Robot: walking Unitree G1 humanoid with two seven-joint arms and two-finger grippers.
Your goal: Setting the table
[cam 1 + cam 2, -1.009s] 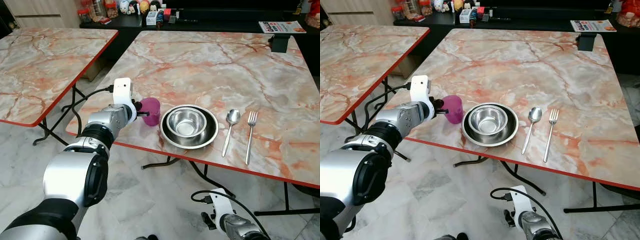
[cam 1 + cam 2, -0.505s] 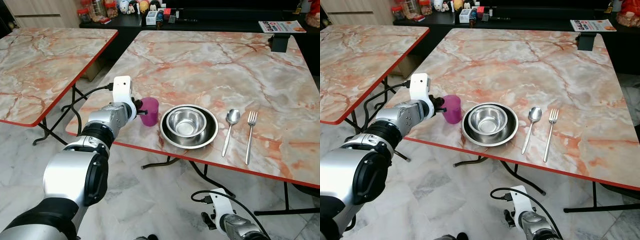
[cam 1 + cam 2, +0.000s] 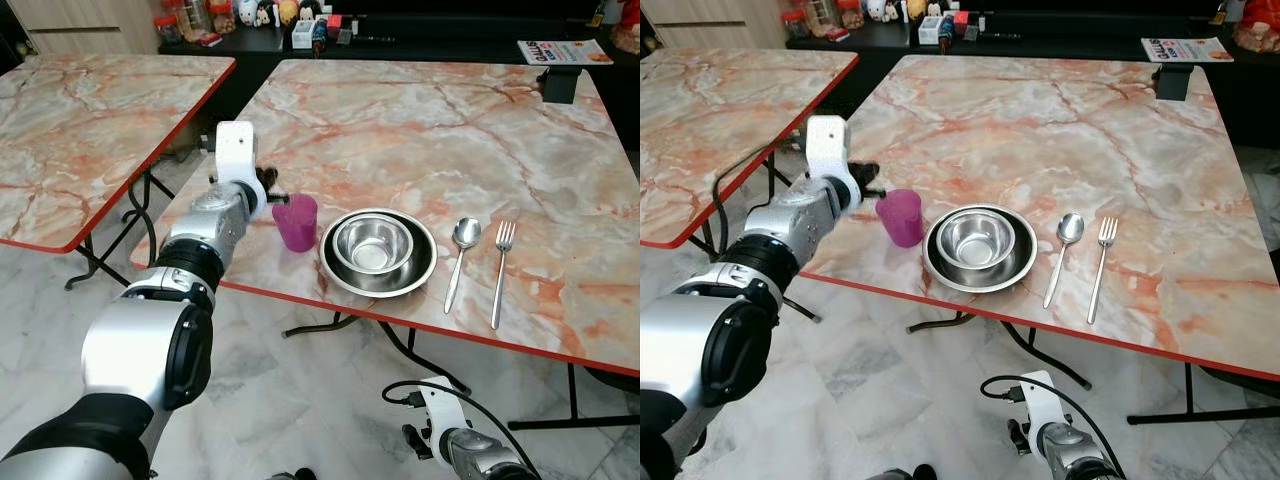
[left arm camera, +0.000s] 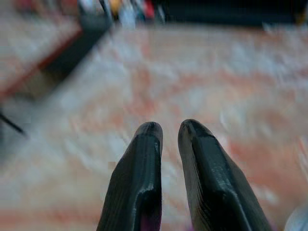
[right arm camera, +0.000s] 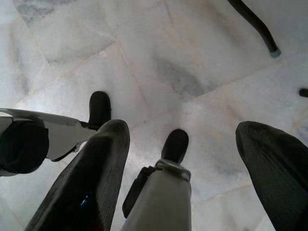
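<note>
My bench (image 3: pixel 470 120) is pale marble veined in orange and pink, edged in red. The cup (image 3: pixel 296 222) on it is magenta. The bowl (image 3: pixel 372 243) and the plate (image 3: pixel 345 278) under it are shiny silver, as are the spoon (image 3: pixel 460 247) and fork (image 3: pixel 499 272). My arms are silver with black joints; my left gripper (image 4: pixel 169 135) has black fingers and a white wrist block. The floor (image 5: pixel 144 57) is whitish-grey marble tile with darker grey streaks.

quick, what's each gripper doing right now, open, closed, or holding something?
Left gripper: slightly open, holding nothing, just beside the pink cup.
Right gripper: open, holding nothing, hanging idle above the floor.
</note>
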